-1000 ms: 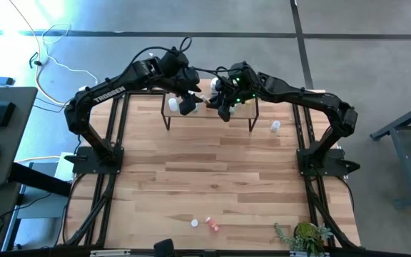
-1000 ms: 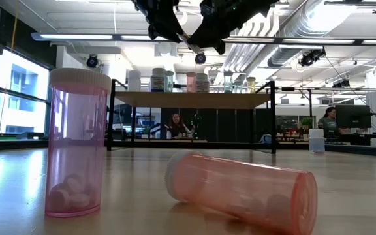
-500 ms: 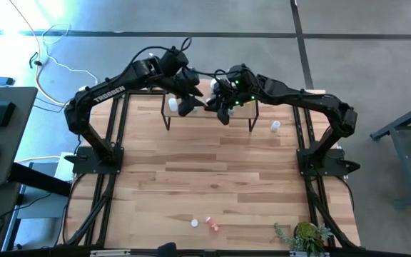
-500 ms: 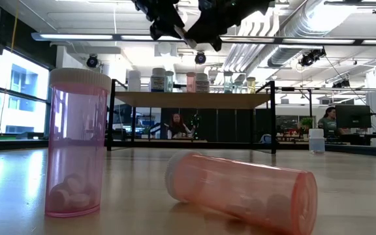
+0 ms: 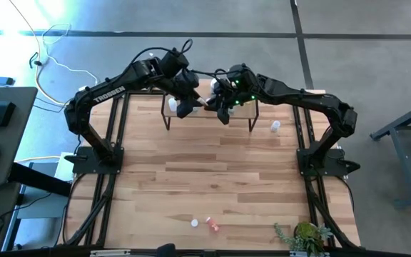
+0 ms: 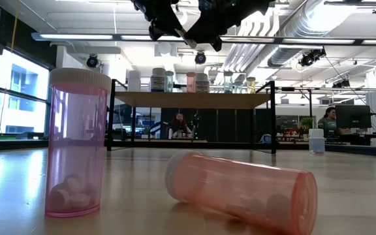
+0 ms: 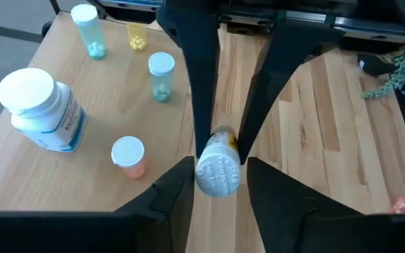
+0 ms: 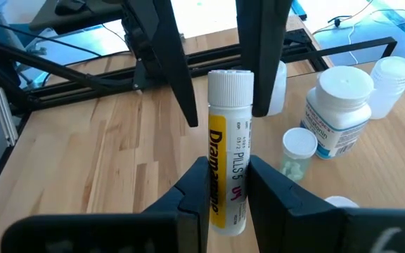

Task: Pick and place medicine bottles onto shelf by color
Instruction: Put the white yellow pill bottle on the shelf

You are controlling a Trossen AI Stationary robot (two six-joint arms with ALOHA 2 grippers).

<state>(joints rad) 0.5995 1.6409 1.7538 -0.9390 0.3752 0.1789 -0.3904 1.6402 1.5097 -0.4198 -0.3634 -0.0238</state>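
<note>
Both arms (image 5: pixel 120 86) outstretched, left gripper (image 5: pixel 191 105) meeting right gripper (image 5: pixel 216 107), only the right jaws clamped.

Lab — ceiling ducts (image 6: pixel 305 26), monitor (image 6: pixel 352 116), benches.

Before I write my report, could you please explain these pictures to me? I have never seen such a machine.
These are two robot arms working at a wooden table. One camera looks down from above, one sits at table height, and one rides on each wrist. The arms meet above a small shelf, which carries several bottles, among them a big white bottle. The right hand holds a yellow-labelled tube by its body, and the left hand has its part-open fingers around the white-capped end. It looks like a handover. Near the low camera, a standing pink bottle is beside a lying pink bottle.
</note>
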